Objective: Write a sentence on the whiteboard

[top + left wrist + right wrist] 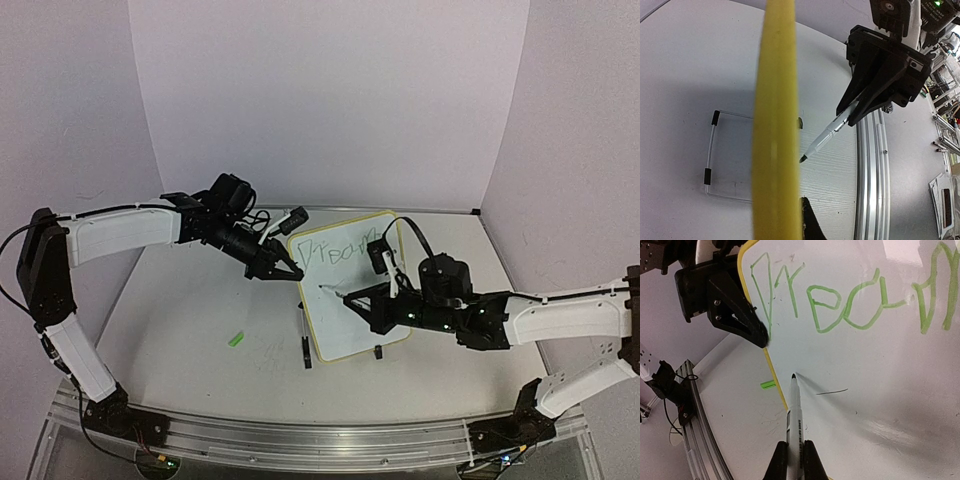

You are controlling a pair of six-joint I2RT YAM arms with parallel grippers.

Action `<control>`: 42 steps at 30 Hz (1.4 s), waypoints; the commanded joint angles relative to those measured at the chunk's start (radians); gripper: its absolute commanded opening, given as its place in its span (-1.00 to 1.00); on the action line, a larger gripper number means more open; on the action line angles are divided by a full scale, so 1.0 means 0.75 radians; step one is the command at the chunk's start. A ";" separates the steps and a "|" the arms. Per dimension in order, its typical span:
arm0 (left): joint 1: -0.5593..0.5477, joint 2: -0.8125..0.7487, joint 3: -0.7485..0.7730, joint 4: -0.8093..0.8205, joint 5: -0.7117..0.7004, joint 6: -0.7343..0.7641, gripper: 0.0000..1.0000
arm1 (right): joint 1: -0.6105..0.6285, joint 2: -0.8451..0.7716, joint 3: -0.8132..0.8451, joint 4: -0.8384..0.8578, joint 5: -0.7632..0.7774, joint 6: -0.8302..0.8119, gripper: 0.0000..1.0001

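The whiteboard (352,318), yellow-framed, stands tilted at mid table on two black clip feet. My left gripper (283,270) is shut on its upper left frame edge, which shows as a blurred yellow bar in the left wrist view (775,125), with one finger (813,224) beside it. My right gripper (364,299) is shut on a white marker (795,415) and also shows in the right wrist view (791,449). The marker tip sits at or just off the board near its left edge. The sentence (840,305) is one green line along the top, roughly "Dream". A short thin dark stroke (832,391) lies right of the tip.
A green marker cap (236,338) lies on the table left of the board, also in the right wrist view (768,385). A thin clear wire with black pieces (711,156) lies on the table. An aluminium rail (300,440) runs along the near edge. White walls enclose the back and sides.
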 commanded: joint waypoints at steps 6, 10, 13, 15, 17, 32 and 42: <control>-0.019 0.009 -0.027 -0.137 -0.094 0.054 -1.00 | -0.024 0.061 0.054 0.038 -0.023 -0.024 -1.00; -0.020 0.010 -0.026 -0.136 -0.093 0.053 -1.00 | -0.023 0.076 0.059 0.034 -0.038 -0.023 -1.00; -0.019 0.012 -0.026 -0.137 -0.093 0.052 -1.00 | -0.024 0.079 0.044 0.027 -0.043 -0.011 -1.00; -0.019 0.012 -0.026 -0.137 -0.092 0.053 -1.00 | -0.024 0.072 0.027 0.022 -0.040 0.000 -1.00; -0.020 0.012 -0.026 -0.137 -0.093 0.053 -1.00 | -0.023 0.057 0.006 0.017 -0.037 0.010 -1.00; -0.020 0.015 -0.026 -0.138 -0.095 0.053 -1.00 | -0.023 -0.006 -0.002 -0.053 0.016 -0.008 -1.00; -0.020 0.017 -0.026 -0.136 -0.093 0.052 -1.00 | -0.024 -0.029 0.054 -0.065 0.042 -0.057 -1.00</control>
